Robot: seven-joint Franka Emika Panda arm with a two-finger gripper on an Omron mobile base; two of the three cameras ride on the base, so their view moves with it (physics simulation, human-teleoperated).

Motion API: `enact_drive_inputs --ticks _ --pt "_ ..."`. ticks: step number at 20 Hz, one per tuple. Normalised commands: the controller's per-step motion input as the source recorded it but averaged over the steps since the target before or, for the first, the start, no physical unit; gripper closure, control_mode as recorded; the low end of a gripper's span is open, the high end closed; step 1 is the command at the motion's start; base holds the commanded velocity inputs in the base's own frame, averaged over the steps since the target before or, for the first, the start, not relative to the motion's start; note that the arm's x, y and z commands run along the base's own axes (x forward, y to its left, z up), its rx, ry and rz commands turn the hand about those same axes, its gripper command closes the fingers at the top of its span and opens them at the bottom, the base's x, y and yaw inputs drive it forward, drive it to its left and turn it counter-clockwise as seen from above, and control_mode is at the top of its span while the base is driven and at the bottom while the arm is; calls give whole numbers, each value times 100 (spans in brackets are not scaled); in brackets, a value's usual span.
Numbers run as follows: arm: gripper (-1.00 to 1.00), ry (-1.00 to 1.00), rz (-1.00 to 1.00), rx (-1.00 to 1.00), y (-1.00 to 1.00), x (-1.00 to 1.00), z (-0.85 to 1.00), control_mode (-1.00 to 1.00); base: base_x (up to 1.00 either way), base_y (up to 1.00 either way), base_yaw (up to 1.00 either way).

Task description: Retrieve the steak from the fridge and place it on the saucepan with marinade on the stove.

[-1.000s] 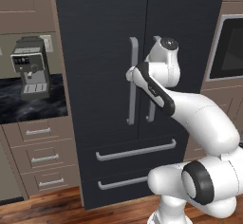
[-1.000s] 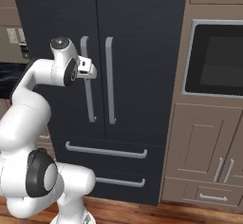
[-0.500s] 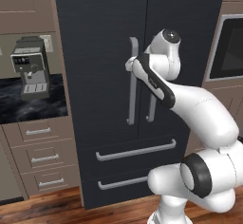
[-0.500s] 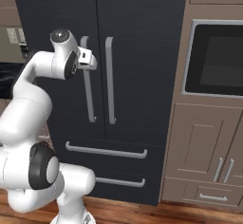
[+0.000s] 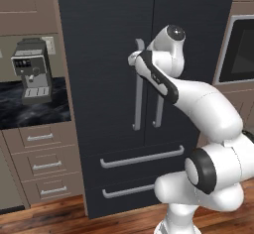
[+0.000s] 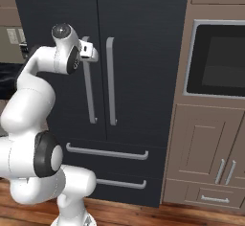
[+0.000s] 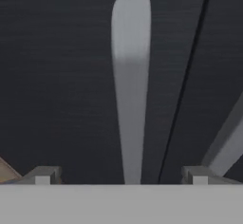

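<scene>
The black fridge [image 5: 109, 25] stands shut, both doors closed. My gripper [image 5: 134, 58] is up at the top end of the left door's long grey handle [image 5: 138, 94], also seen from the other side as gripper [image 6: 92, 52] and handle [image 6: 89, 96]. In the hand view that handle [image 7: 130, 76] runs straight down between my two fingertips [image 7: 42, 175], and the gripper [image 7: 121, 178] is open with nothing clamped. The right door's handle [image 7: 228, 147] cuts the corner. The steak, the saucepan with marinade and the stove are out of view.
A coffee machine [image 5: 31, 72] sits on a dark counter left of the fridge, over wooden drawers [image 5: 39, 163]. A built-in oven [image 6: 217, 60] and cabinet doors [image 6: 203, 143] stand to the right. Two fridge drawers with bar handles [image 6: 106, 152] lie below.
The arm has lifted and the hand has slid up along the left door handle to its top end. The jaws have stayed open and the doors shut.
</scene>
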Motion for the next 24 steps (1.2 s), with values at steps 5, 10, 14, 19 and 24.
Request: enact_drive_inputs --ticks 5,10,14,19,24 --pt "-100 -4 0 0 7 40 0 -100 0 0 0" --pt "-100 0 0 3 0 42 6 -100 0 0 0" --pt "-100 0 0 1 0 42 0 -100 0 0 0" --pt "-100 0 0 0 0 36 0 -100 0 0 0" --pt "-100 0 0 0 0 22 0 -100 0 0 0"
